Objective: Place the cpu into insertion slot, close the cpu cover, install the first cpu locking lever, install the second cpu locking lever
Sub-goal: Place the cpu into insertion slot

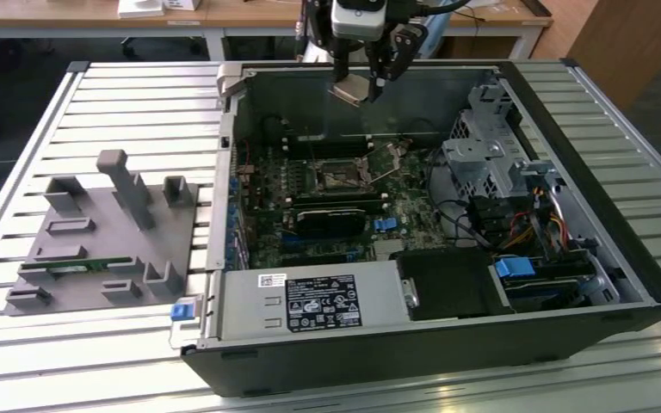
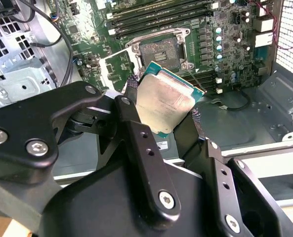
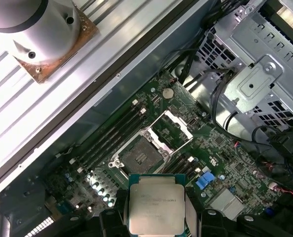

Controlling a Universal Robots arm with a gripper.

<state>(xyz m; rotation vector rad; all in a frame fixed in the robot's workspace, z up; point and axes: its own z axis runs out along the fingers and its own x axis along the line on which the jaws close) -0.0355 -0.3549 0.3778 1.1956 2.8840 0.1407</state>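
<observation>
Second wrist view: the hand pinches the cpu edgewise.

The silver-topped chip hangs tilted, well above the slot. The slot is empty, its metal cover flipped open.

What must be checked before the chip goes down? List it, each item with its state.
1. The chip is gripped: ok, the gripper is shut on two of its edges.
2. The socket is empty: ok, nothing lies in its dark centre.
3. The cover is out of the way: ok, it stands swung open beside the socket.
4. The chip is seated: not ok, it hangs in the air above the board.
5. The chip's corners match the socket: cannot tell.
</observation>
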